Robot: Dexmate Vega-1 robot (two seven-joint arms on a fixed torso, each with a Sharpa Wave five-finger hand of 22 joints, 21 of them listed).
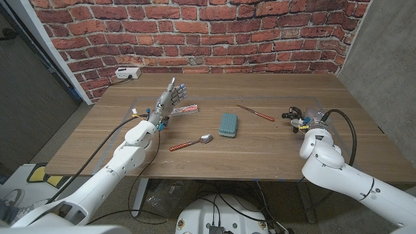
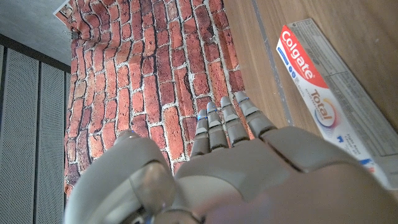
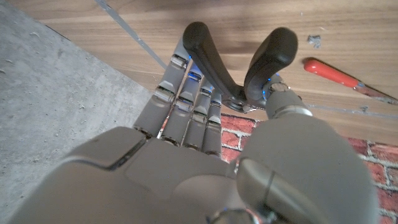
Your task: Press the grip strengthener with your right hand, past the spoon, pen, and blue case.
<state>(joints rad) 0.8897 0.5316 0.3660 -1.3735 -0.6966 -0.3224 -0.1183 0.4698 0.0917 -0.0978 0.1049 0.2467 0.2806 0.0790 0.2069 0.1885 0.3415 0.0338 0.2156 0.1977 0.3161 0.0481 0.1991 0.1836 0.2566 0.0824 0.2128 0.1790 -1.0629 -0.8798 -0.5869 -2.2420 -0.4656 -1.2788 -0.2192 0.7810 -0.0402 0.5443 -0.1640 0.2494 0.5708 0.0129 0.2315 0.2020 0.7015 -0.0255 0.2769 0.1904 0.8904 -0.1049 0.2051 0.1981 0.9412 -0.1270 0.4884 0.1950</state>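
**Right of the blue case: right hand on the grip strengthener**

At the right part of the wooden table, well right of the blue case, the right hand has the grip strengthener in it. Right wrist view: the grip strengthener has two black padded handles meeting in a V at a metal spring. The fingers lie along one handle, the thumb sits against the other, so the right hand is clamped on the tool. The handles stand apart at their free ends. The tool is lifted off or just over the wood, can't tell which.

Blue case as landmark:
- spoon, red handle, just left and nearer the robot, bowl end toward the case
- pen, red with a thin metal tip, right and a bit farther back, between the case and the grip strengthener, apart from both. Its red end also shows in the right wrist view
- toothpaste box, white and red, left and farther back
- left hand well left, raised off the table, fingers straight and held side by side, nothing in it, just beside the toothpaste box

Left wrist view: palm side of the left hand, fingertips pointing at the brick wall, the Colgate Total box lying flat on the wood beside it

A white power strip sits at the far left corner of the table, by the wall
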